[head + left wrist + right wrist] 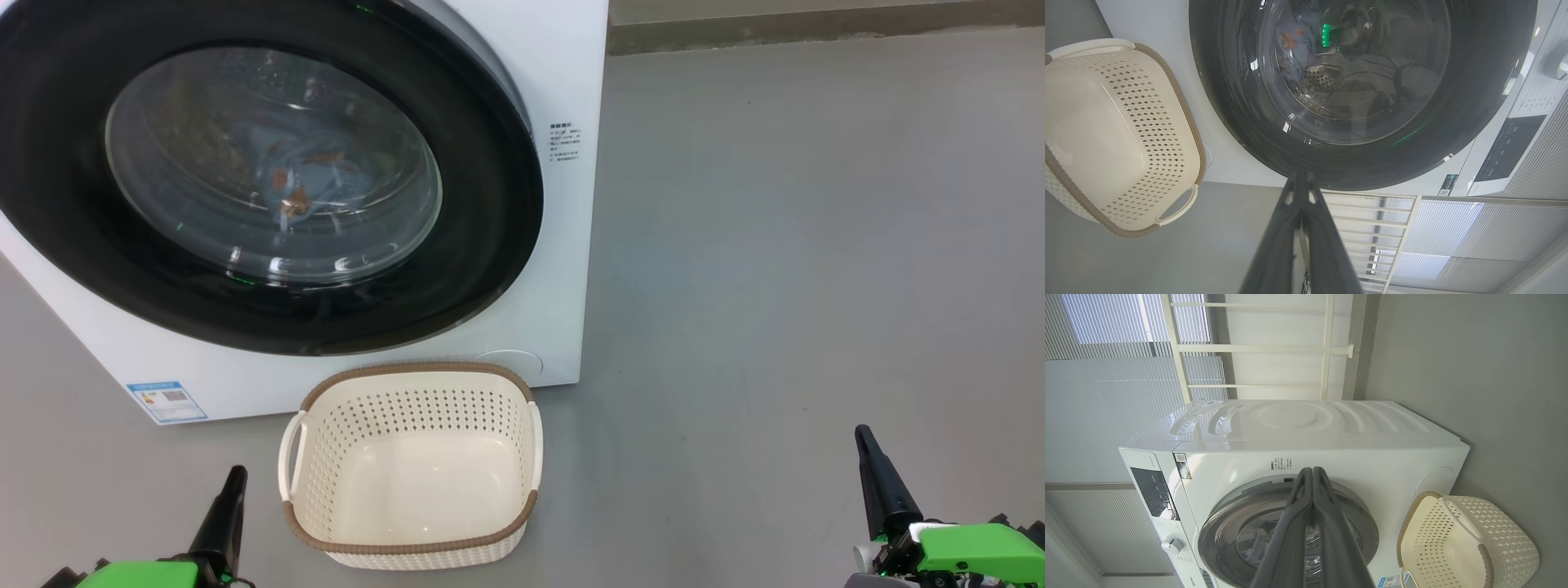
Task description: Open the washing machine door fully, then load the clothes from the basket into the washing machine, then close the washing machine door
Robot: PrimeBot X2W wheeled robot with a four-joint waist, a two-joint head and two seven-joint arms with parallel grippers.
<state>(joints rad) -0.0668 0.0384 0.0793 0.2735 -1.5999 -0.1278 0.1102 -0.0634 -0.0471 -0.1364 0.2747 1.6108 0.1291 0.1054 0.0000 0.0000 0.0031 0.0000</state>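
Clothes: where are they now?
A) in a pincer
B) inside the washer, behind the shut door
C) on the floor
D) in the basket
B: the blue clothes show through the glass of the shut door, and the basket has nothing in it.

Grey floor [816, 245], white railing [1257, 347], blinds [1106, 416]

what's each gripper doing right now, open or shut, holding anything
left gripper: shut, holding nothing
right gripper: shut, holding nothing
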